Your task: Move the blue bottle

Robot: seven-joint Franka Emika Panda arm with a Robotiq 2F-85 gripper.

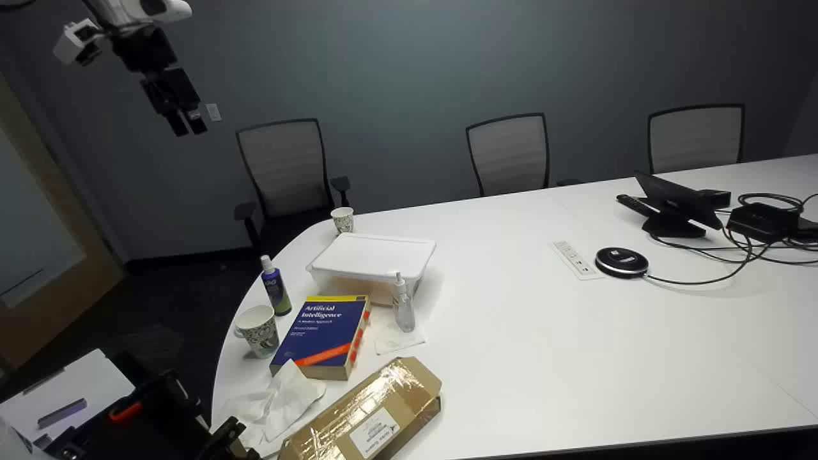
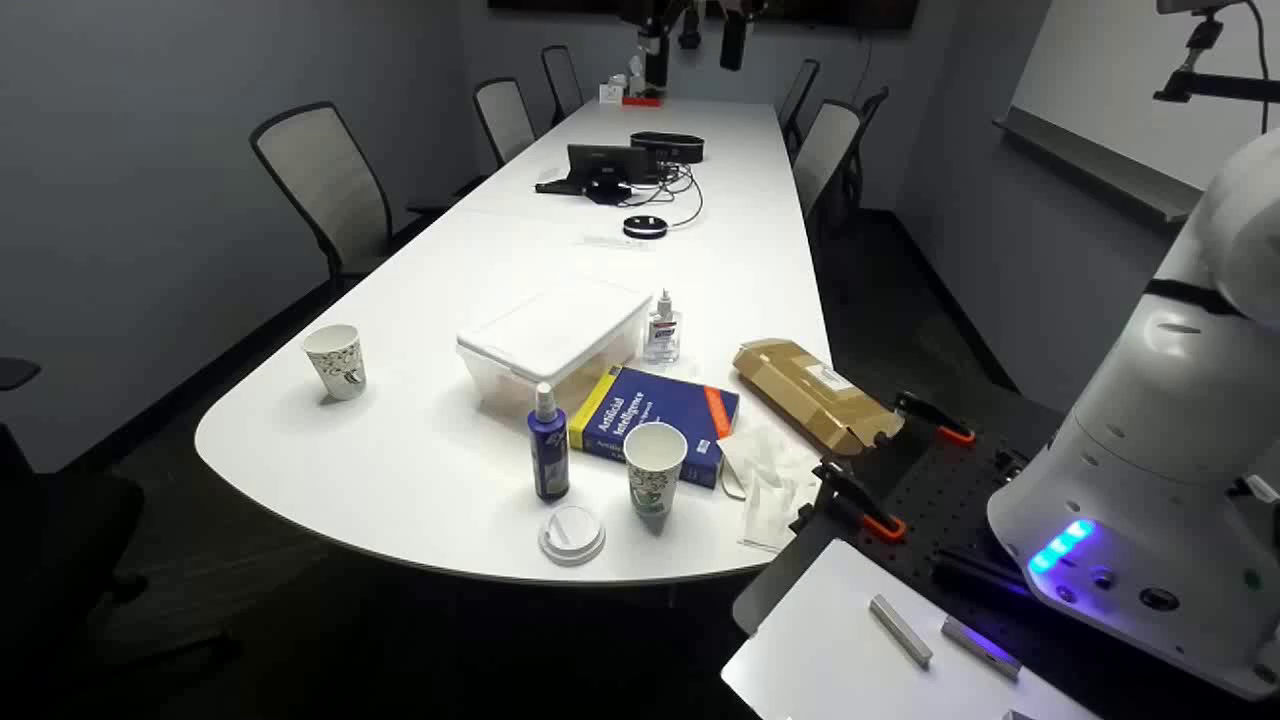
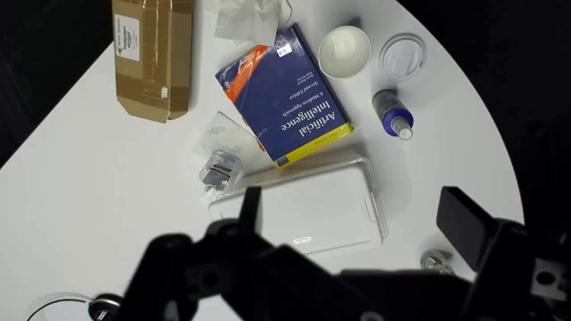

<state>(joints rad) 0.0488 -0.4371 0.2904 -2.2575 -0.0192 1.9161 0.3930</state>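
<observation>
Gripper [image 3: 354,211] hangs wide and empty, higher than the textbook [image 3: 290,96], so I judge approach in hand, next needing alignment and descent over the blue bottle [image 3: 392,113], upright near the textbook's yellow-banded end.

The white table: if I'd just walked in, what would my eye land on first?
Probably the thick blue book, with its orange and yellow bands, lying flat near the rounded end of the white table. Next, perhaps the slim blue bottle with a whitish top, standing upright beside the book. Then the dark fingers, spread open in the air above the table, holding nothing.
</observation>
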